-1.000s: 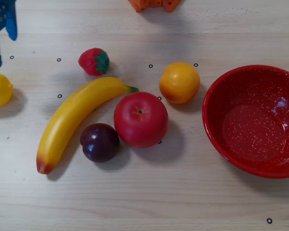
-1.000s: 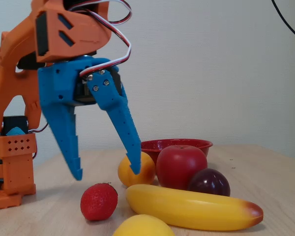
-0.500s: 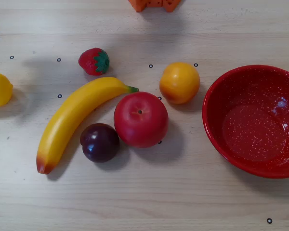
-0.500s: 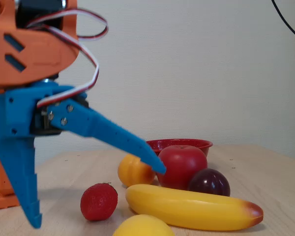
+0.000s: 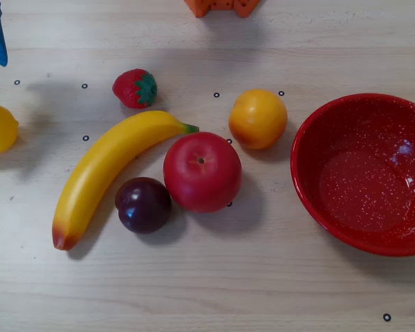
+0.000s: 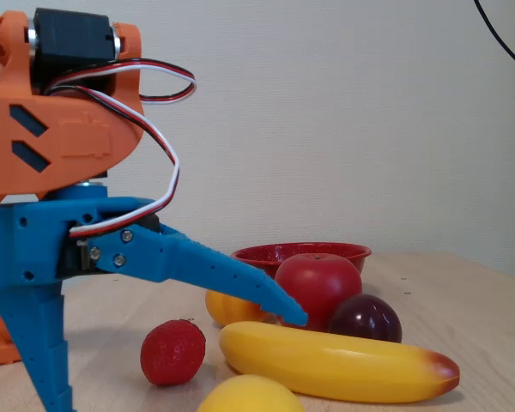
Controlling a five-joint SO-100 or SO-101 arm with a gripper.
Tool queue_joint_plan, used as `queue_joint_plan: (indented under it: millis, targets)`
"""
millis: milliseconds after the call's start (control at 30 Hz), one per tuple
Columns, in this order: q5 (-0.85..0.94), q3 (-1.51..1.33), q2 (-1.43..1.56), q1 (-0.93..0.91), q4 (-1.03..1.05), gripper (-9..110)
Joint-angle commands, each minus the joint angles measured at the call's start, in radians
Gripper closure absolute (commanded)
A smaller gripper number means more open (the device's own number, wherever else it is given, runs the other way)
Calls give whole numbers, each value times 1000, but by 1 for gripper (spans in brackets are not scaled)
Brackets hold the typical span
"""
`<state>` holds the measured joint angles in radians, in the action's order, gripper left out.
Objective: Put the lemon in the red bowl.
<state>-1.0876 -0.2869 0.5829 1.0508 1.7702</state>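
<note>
Blue claw spread wide and empty above lemon, red bowl well apart

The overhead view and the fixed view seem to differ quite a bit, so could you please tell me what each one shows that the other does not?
Only the overhead view shows the red bowl's empty speckled inside and the lemon's spot at the left edge. Only the fixed view shows the gripper whole, jaws spread wide, with the orange arm and its cables. Both share the banana, apple, plum, strawberry and orange fruit.
</note>
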Motion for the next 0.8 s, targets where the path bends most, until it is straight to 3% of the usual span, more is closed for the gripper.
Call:
queue_joint_plan:
  millis: [0,767]
  targets:
    - [32,110,48,-34,-38,36]
    - [132,213,-77,-129,-106,36]
